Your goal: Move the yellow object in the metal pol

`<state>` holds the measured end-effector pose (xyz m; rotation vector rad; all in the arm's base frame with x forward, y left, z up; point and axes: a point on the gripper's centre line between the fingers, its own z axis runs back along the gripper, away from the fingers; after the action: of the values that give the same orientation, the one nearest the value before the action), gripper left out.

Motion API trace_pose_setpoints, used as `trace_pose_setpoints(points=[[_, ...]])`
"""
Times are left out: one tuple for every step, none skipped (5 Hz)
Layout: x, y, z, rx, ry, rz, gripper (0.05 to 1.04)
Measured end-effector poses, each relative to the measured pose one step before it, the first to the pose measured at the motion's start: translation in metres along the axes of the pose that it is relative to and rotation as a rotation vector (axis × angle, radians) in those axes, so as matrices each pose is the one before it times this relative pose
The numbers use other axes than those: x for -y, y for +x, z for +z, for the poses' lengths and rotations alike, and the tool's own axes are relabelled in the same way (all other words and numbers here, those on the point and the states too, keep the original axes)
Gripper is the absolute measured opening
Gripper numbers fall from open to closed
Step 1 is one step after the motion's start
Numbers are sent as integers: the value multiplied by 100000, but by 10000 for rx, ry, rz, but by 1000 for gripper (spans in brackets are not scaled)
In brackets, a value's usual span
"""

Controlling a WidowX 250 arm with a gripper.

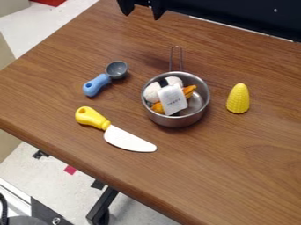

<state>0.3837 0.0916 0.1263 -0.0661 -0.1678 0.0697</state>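
Observation:
At the top edge, left of centre, my black gripper (141,8) shows its two fingertips spread apart, with nothing between them. It is above and behind the pot, far from the yellow pieces. The metal pot (175,121) stands in the middle of the table, its wire handle toward the back. Inside it lie a white and black piece (152,91), an orange piece (189,90) and a white packet (173,100) on top. A yellow corn-shaped object (239,99) stands upright to the right of the pot, apart from it.
A toy knife (129,139) with a yellow handle lies at the front left of the pot. Behind it is a grey scoop with a blue handle (96,85). The wooden table's (206,184) front edge runs diagonally across the lower left. A dark surface (247,17) borders the back right.

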Motion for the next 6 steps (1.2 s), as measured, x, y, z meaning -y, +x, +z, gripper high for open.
trace_pose_setpoints(points=[[0,-368,-1492,-402,-96,95,1001],[1552,-415,-561,-424,-185,258,1001],[2171,-242,-711,-170,-205,115,1001],[2645,-945,163,84,-501,-413,1001],[3483,-1974,-837,-82,-557,-1027,1001],[2850,-1168,-1525,-57,-94,-741,1001]])
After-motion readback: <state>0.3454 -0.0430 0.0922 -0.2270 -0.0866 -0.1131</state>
